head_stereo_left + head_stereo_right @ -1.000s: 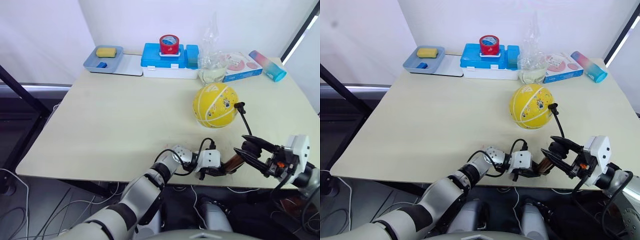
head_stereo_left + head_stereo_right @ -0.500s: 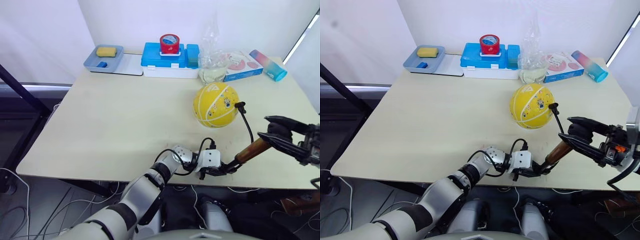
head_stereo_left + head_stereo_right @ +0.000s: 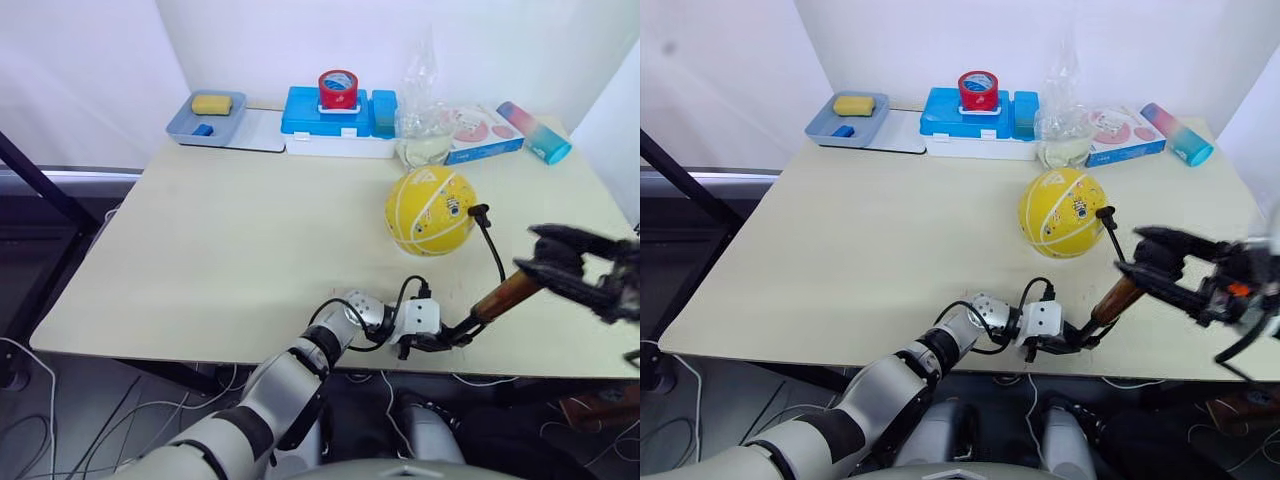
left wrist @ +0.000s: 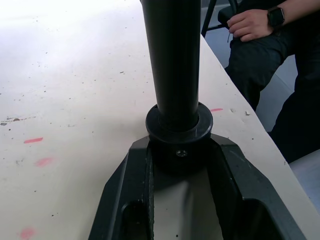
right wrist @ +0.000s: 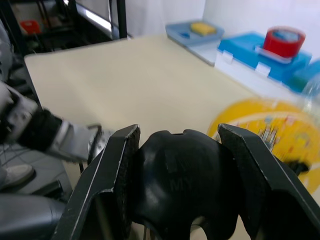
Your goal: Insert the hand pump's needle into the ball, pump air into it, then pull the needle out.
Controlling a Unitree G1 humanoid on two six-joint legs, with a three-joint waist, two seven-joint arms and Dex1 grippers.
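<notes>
- The pump is seen at lower right, tilted up rightward over the bench edge.
- Its base cap is pinched by the left claw; its black handle is clamped in the right claw.
- The hose is led up to the ball, right of centre, where the needle meets its right side.

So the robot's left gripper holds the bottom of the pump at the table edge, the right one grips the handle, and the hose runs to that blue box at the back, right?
Not quite: the hose runs to the yellow ball, not the blue box, as the left eye view shows. The rest holds: the left gripper clamps the base of the hand pump at the table edge, and the right gripper is closed on the black handle.
</notes>
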